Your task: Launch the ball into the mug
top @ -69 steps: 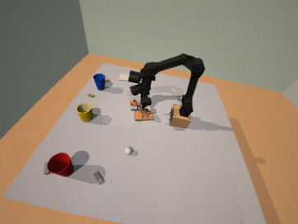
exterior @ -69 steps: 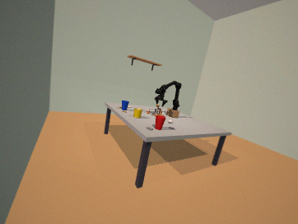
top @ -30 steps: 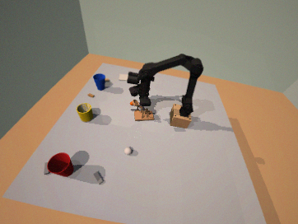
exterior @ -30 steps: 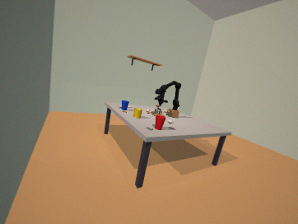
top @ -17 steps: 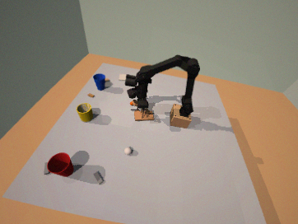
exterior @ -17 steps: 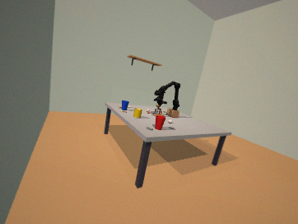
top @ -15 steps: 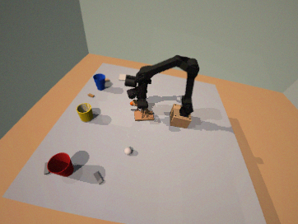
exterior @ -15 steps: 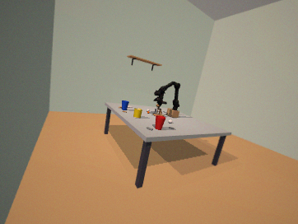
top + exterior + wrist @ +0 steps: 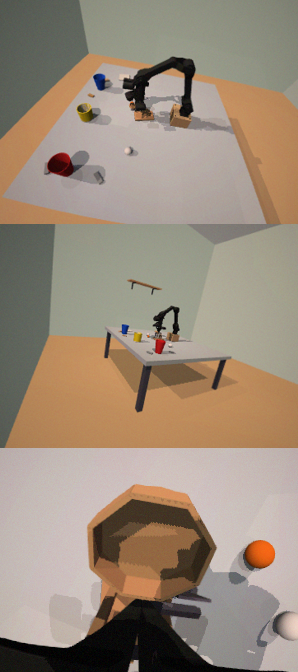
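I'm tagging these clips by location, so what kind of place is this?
Probably a robotics test room: a robot arm stands over a gray table, colored mugs sit on it, and plain walls surround it.

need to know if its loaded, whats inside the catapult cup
The wrist view shows no ball in the catapult cup, only its bare tan floor, partly in shadow. The near wall may hide a sliver at the bottom.

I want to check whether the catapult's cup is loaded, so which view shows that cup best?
The wrist view: it looks into the cup, and no ball shows inside. The top view shows it small beside the arm; in the exterior view it is too small to make out.
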### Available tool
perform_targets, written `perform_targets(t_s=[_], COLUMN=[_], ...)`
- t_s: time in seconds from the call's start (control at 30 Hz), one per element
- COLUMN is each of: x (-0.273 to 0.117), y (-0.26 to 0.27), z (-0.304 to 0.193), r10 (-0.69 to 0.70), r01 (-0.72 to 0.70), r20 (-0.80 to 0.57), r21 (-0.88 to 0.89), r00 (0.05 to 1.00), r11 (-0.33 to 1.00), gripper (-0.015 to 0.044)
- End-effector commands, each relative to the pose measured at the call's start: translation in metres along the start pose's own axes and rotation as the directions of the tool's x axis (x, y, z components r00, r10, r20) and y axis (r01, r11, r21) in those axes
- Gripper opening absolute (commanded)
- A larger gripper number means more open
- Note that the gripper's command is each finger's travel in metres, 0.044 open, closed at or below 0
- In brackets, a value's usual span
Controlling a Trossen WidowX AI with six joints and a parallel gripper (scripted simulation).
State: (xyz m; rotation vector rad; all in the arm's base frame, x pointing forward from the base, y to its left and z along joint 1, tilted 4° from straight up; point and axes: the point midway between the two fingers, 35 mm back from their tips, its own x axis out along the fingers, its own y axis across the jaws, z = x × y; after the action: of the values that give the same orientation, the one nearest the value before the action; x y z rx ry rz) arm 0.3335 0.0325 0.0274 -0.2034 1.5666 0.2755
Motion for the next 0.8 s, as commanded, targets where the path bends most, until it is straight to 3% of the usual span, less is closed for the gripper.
perform_targets(t_s=[0.0, 0.77], x=[0.006, 0.039], y=[0.001, 0.001], z=[0.005, 0.017], r10=[0.005, 0.005], r01=[-0.005, -0.005], r20=[0.008, 0.009], r21=[0.004, 0.004], r00=[1.0, 1.0], r11=[1.0, 1.0], gripper=[0.0, 0.0])
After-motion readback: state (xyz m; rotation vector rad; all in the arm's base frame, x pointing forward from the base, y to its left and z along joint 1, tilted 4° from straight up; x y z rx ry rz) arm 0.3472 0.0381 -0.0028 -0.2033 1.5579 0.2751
